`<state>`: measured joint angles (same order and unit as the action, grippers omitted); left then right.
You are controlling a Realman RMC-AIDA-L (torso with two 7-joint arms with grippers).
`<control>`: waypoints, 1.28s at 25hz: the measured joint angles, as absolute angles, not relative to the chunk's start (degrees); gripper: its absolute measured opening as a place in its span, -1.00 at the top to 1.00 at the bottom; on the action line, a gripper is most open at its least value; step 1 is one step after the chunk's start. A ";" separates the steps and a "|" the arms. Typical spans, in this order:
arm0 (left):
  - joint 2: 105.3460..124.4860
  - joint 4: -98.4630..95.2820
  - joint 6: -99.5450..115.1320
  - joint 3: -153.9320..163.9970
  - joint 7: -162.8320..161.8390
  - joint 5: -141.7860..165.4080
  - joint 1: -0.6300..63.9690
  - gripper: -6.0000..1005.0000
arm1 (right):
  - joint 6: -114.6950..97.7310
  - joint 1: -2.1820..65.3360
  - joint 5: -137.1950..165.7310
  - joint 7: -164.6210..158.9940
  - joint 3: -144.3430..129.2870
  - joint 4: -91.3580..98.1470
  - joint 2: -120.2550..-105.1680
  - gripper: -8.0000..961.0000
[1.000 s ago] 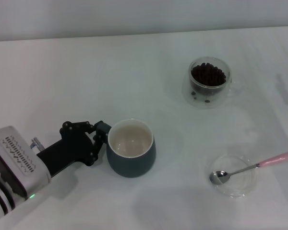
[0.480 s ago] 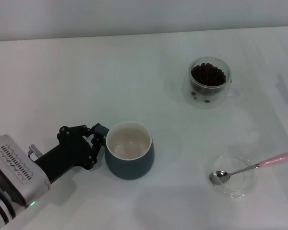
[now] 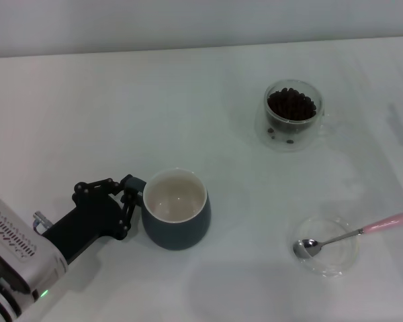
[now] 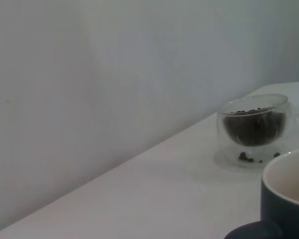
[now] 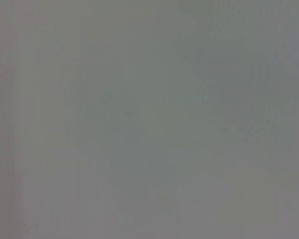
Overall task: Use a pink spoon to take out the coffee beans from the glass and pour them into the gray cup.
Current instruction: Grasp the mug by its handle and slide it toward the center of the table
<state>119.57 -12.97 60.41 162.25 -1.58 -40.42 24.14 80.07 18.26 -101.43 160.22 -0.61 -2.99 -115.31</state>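
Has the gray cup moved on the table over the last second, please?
Yes. The gray cup, with the left end effector at its handle side, has slid slightly toward the robot's left and nearer the robot, widening its gap from the glass, which stayed put.

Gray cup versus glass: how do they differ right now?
The gray cup is opaque, dark outside, and empty; the glass is clear and holds coffee beans. The cup looks larger. The left gripper is at the cup's side; nothing is near the glass. Both stand upright on the table.
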 joint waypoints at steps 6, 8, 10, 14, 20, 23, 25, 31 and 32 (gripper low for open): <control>119.63 -13.41 60.11 162.20 -1.58 -41.91 23.51 0.76 | 80.06 18.28 -101.42 160.22 -0.61 -2.99 -115.31 -0.74; 119.62 -13.69 60.02 162.17 -1.58 -42.08 23.49 0.76 | 80.06 18.29 -101.43 160.22 -0.62 -2.99 -115.31 -0.74; 119.62 -13.72 60.02 162.17 -1.58 -42.09 23.46 0.76 | 80.03 18.28 -101.42 160.22 -0.61 -2.98 -115.31 -0.73; 119.62 -13.71 60.02 162.15 -1.58 -42.11 23.39 0.77 | 79.99 18.28 -101.42 160.22 -0.62 -2.99 -115.31 -0.73; 119.62 -13.71 60.01 162.15 -1.58 -42.89 23.29 0.67 | 79.97 18.28 -101.42 160.22 -0.62 -2.99 -115.31 -0.73; 119.62 -13.71 60.17 162.15 -1.58 -42.99 23.29 0.54 | 79.97 18.30 -101.42 160.22 -0.62 -2.98 -115.31 -0.73; 119.61 -13.71 60.49 162.15 -1.58 -43.03 23.27 0.47 | 79.98 18.34 -101.42 160.22 -0.61 -2.98 -115.31 -0.73; 119.53 -13.76 60.56 162.15 -1.62 -43.18 22.42 0.27 | 79.97 18.44 -101.42 160.22 -0.61 -2.99 -115.31 -0.72; 119.51 -13.90 60.62 162.16 -1.62 -43.18 22.20 0.23 | 79.97 18.46 -101.42 160.22 -0.62 -2.99 -115.31 -0.72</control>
